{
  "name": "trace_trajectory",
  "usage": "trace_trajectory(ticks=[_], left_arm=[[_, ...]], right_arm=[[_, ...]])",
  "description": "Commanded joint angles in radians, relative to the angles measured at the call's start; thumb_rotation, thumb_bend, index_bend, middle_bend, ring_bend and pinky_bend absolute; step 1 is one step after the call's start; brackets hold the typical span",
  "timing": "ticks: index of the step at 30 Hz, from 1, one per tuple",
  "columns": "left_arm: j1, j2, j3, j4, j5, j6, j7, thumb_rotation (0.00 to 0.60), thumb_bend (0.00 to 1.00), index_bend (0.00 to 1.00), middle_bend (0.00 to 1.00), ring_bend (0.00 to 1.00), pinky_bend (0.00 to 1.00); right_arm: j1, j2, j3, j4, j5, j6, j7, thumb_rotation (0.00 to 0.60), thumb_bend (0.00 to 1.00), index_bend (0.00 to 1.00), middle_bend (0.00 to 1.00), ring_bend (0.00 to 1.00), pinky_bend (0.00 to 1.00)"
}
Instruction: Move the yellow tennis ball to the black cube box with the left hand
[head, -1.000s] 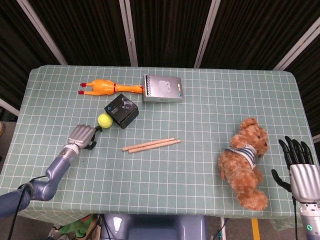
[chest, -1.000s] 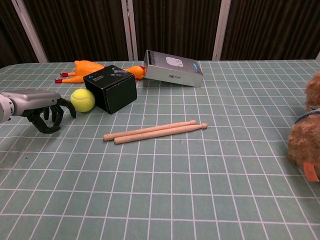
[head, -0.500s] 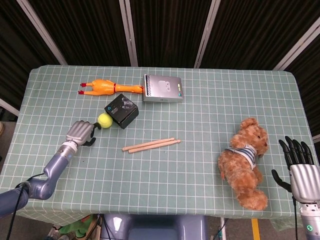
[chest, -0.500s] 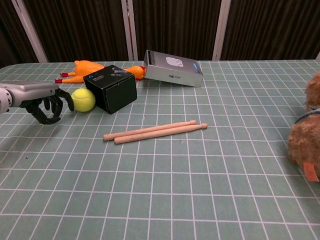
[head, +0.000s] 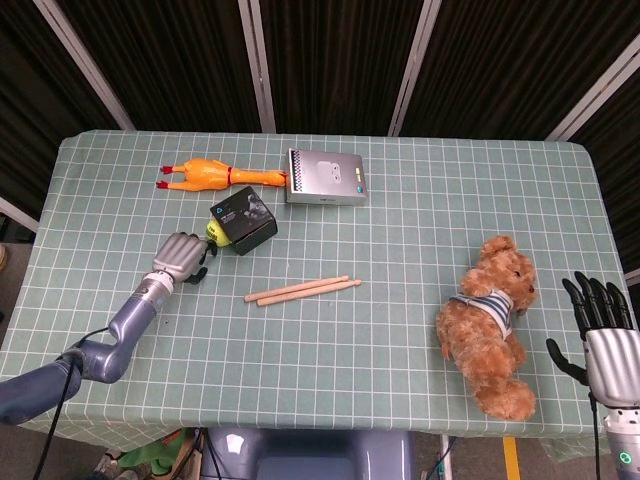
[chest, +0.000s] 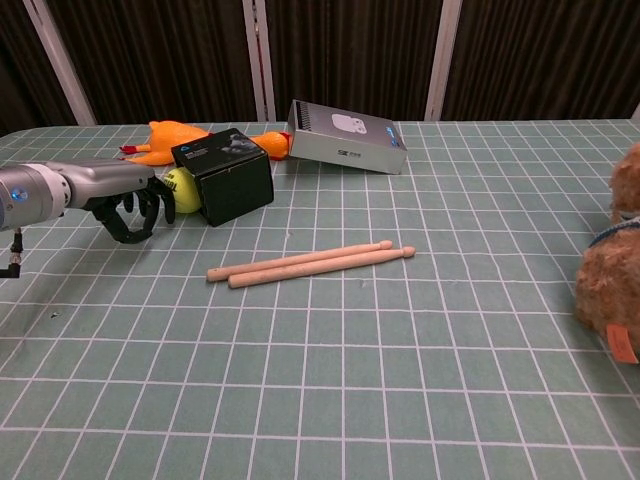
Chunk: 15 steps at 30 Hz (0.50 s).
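Note:
The yellow tennis ball (head: 212, 232) (chest: 183, 190) lies on the table against the left side of the black cube box (head: 244, 222) (chest: 226, 176). My left hand (head: 182, 257) (chest: 135, 205) is just left of the ball, palm down with its fingers curled, and its fingertips touch the ball's left side. The hand covers part of the ball in the head view, and nothing is enclosed in it. My right hand (head: 603, 335) is at the table's far right edge, fingers spread and empty; only the head view shows it.
A rubber chicken (head: 210, 174) (chest: 165, 135) and a grey flat box (head: 325, 176) (chest: 345, 137) lie behind the black box. Two wooden drumsticks (head: 303, 290) (chest: 310, 263) lie mid-table. A teddy bear (head: 492, 325) (chest: 610, 250) lies at the right.
My left hand has moved right and away from me to the ball. The ball has shifted right, tighter against the black box. The right hand has stayed put.

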<state>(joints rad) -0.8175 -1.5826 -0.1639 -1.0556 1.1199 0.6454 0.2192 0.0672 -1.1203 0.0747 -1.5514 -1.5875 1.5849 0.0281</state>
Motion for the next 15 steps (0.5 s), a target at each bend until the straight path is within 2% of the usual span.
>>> trace_trajectory(ticks=[1, 6, 11, 15], left_arm=[[-0.010, -0.014, 0.000, 0.014, -0.007, -0.004, 0.008, 0.600, 0.42, 0.35, 0.38, 0.21, 0.25], [-0.019, -0.037, 0.002, 0.041, 0.002, 0.010, 0.014, 0.600, 0.42, 0.31, 0.21, 0.03, 0.13], [-0.019, -0.053, 0.006, 0.060, 0.034, 0.038, -0.010, 0.600, 0.42, 0.27, 0.12, 0.00, 0.03], [-0.019, -0.062, 0.008, 0.074, 0.062, 0.060, -0.035, 0.600, 0.42, 0.26, 0.09, 0.00, 0.00]], right_arm=[[0.000, 0.002, 0.000, -0.001, 0.001, -0.001, 0.003, 0.600, 0.34, 0.00, 0.00, 0.00, 0.01], [0.001, 0.005, -0.002, -0.002, -0.002, -0.002, 0.009, 0.600, 0.34, 0.00, 0.00, 0.00, 0.01], [-0.001, 0.005, -0.007, -0.002, -0.010, -0.002, 0.009, 0.600, 0.34, 0.00, 0.00, 0.00, 0.01], [-0.001, 0.005, -0.013, -0.004, -0.016, -0.003, 0.006, 0.600, 0.34, 0.00, 0.00, 0.00, 0.01]])
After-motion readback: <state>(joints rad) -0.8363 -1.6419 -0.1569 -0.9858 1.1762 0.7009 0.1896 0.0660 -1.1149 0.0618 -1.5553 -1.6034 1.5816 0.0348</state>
